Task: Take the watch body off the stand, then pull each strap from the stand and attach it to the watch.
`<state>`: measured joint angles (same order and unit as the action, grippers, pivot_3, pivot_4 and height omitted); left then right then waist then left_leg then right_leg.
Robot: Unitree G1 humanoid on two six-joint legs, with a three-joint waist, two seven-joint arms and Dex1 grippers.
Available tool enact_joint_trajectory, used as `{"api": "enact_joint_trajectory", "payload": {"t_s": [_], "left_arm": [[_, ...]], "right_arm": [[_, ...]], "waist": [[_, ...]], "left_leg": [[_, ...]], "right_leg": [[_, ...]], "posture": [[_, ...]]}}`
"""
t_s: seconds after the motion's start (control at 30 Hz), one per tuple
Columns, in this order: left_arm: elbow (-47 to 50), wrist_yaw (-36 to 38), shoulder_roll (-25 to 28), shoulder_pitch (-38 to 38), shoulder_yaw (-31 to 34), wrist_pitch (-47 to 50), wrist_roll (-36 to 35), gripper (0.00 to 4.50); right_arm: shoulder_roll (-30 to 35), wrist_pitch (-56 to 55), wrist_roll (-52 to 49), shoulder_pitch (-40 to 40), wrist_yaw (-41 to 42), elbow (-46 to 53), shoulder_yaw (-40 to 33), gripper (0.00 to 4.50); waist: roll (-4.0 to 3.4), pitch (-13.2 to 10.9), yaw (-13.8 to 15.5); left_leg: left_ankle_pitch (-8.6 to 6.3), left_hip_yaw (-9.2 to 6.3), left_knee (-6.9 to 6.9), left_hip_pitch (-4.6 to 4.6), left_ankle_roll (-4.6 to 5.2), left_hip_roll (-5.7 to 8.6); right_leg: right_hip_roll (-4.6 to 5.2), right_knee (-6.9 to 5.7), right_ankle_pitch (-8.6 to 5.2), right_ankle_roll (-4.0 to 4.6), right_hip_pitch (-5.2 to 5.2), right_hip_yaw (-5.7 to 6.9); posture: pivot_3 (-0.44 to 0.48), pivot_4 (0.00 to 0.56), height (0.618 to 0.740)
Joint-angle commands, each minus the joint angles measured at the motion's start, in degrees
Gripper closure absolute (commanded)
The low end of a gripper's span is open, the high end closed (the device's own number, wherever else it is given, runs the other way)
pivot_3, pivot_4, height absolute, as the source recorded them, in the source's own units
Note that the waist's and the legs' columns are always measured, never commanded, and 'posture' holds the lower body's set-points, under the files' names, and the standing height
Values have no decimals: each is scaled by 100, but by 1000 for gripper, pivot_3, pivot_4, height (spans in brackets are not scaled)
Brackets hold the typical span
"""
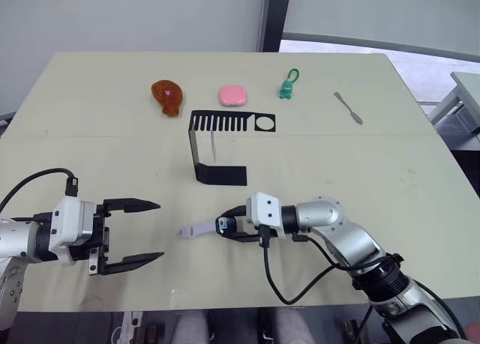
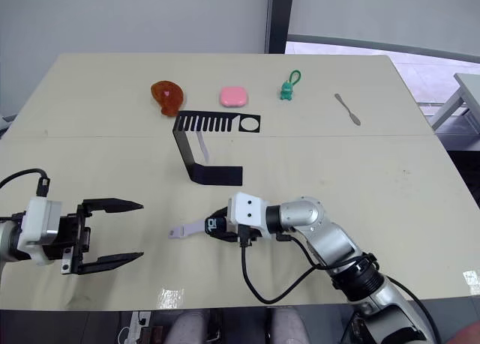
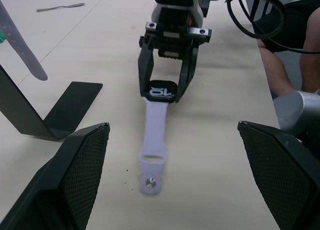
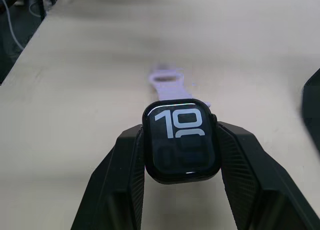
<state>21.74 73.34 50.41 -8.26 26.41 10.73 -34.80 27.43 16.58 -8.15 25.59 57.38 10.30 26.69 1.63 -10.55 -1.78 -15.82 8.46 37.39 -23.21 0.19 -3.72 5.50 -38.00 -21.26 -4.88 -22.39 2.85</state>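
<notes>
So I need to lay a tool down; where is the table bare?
Bare patches: right of the stand, below the spatula, and the left side above the left hand. Crowded: the far row by the pink case, and around the watch.

Right gripper (image 1: 227,227) extends level toward the left gripper (image 1: 142,232), fingers clamped on opposite sides of the watch body (image 4: 181,140). Left gripper faces the watch body, fingers spread wide, well apart from it.
</notes>
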Motion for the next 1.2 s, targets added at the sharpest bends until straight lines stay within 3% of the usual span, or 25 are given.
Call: {"api": "enact_joint_trajectory", "payload": {"t_s": [0.03, 0.37, 0.57, 0.83, 0.97, 1.07, 1.2], "left_arm": [[137, 10, 51, -162, 264, -26, -100, 78], [167, -23, 27, -81, 171, -162, -61, 78], [119, -26, 59, -94, 163, -200, -21, 0], [-123, -72, -23, -615, 644, -275, 94, 0], [-688, -152, -224, -1074, 1235, -652, 343, 0], [-1160, -561, -467, -1063, 1622, -1261, 676, 0], [-1544, -952, -631, -1234, 2005, -1287, 748, 0]], "right_arm": [[127, 300, -104, -110, 47, 412, -139, 2903], [259, 163, 20, -183, 214, 161, -56, 2903], [434, -201, -154, -44, 374, 109, -478, 136], [1458, -527, -1176, -556, 1233, 37, -1914, 58], [1792, -1449, -1637, -1127, 1832, -793, -2961, 58], [1871, -2101, -1497, -1361, 1729, -1572, -3485, 58], [1900, -3202, -1258, -1520, 1461, -3113, -4135, 58]], "waist": [[0, 0, -17], [0, 0, -33], [0, 0, -34], [1, 0, 11], [1, 0, 1], [1, 0, 4], [2, 1, 0]], "left_leg": [[0, 0, -1, 0, -1, -2], [3, 1, -6, 2, -6, -5], [3, 2, -6, 2, -6, -6], [0, 1, -2, 2, -1, -4], [0, 2, -7, 7, -1, -5], [0, 6, -5, 11, 0, -5], [0, 5, 1, 17, 0, -6]], "right_leg": [[-1, 0, 0, 0, -1, 0], [-7, 1, 0, 0, -2, 0], [-8, 0, 0, 0, -3, 0], [-5, 7, 0, 0, 3, 2], [-8, 14, 0, 0, 7, 4], [-8, 15, 0, 0, 10, 5], [-8, 14, 0, 0, 18, 7]], "posture": [[0, 150, 740], [0, 150, 740], [0, 150, 740], [0, 150, 740], [0, 150, 740], [0, 150, 740], [0, 150, 740]]}}
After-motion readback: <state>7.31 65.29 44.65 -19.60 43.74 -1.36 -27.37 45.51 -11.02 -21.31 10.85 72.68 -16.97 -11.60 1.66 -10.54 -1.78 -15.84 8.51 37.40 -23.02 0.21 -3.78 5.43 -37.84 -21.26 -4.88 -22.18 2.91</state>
